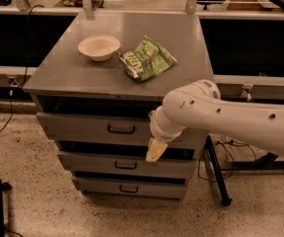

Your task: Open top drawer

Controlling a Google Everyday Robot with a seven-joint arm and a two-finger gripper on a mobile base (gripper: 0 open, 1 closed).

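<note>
The end effector [156, 149] hangs pointing down, right at the lower edge of the top drawer [83, 126]. Released or clenched, I cannot tell. It's off to the right of that drawer's black handle [122, 129]. The white arm [230, 120] reaches in from the right, its elbow covering the drawer's right end. A dark gap shows above the drawer front. Two narrower drawers [95, 163] sit below. Up on the desk [58, 75], there's a white bowl [99, 47] far left and a green bag [147, 58] just to its right.
</note>
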